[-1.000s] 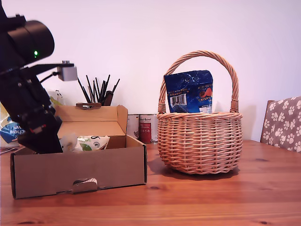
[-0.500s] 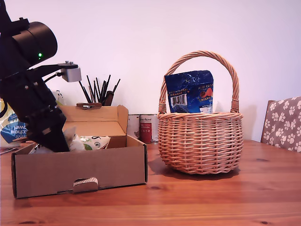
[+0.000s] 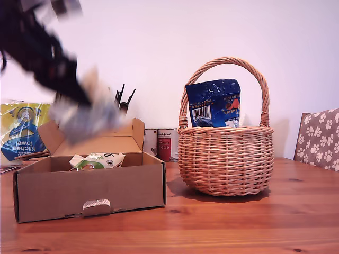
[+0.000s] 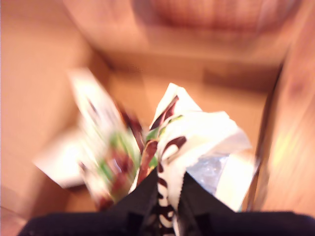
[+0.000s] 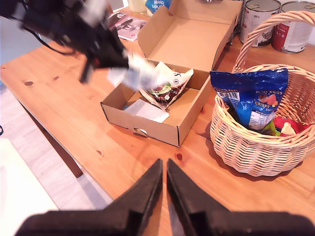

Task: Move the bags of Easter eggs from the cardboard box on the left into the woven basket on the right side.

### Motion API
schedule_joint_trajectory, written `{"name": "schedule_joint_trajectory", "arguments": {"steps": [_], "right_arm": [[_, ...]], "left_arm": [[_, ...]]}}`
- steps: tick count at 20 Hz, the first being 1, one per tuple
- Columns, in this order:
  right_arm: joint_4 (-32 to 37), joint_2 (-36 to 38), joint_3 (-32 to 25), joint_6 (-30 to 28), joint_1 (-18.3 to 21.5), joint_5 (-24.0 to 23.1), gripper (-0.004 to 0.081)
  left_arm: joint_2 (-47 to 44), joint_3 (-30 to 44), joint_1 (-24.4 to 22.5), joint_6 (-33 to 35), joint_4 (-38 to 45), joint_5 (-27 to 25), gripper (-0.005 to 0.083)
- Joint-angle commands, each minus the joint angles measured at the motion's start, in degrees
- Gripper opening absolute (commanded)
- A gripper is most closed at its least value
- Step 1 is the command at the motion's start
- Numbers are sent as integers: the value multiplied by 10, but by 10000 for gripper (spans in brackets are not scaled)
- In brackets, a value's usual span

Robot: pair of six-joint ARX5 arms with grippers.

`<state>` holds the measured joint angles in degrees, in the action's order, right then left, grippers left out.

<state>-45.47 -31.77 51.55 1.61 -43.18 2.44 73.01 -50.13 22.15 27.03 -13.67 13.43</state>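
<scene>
My first gripper is shut on a white-grey bag of Easter eggs. In the exterior view that arm is a blur at the exterior view's upper left, carrying the bag above the cardboard box. A green-and-white bag lies inside the box, also seen as a blurred bag under the held one. The dark blue bag stands in the woven basket. My second gripper hovers high over the table, shut on nothing, looking down on the box and the basket.
A yellow-blue kitchen towel pack stands behind the box at the exterior view's left. Cans and a holder of black sticks sit at the back. A paw-print chair is at the exterior view's right. A white slip lies in the box.
My first gripper has risen out of the box with the white-grey bag in it, moving fast enough to blur. The blue bag and basket have not moved.
</scene>
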Motion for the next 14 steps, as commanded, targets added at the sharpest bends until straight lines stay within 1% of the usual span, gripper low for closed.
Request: {"name": "schedule_joint_trajectory", "arguments": {"steps": [1, 2, 3, 4, 6, 10, 14], "right_arm": [[8, -2, 3, -1, 1, 0, -13], [11, -2, 3, -1, 1, 0, -13], [14, -2, 3, -1, 1, 0, -13], [16, -2, 3, -1, 1, 0, -13], [16, -2, 3, -1, 1, 0, -13], [16, -3, 3, -1, 1, -1, -13], [15, -3, 3, 1, 1, -1, -13]], "left_arm": [[-6, -4, 2, -74, 35, 14, -23], [-11, -4, 7, -106, 58, 30, -23], [-11, -4, 14, -119, 78, 55, -23], [-10, -4, 24, -121, 94, 79, -23], [-2, -4, 53, -122, 127, 103, -23], [13, -4, 110, -130, 201, 136, -24], [49, -4, 152, -138, 275, 135, -24]]}}
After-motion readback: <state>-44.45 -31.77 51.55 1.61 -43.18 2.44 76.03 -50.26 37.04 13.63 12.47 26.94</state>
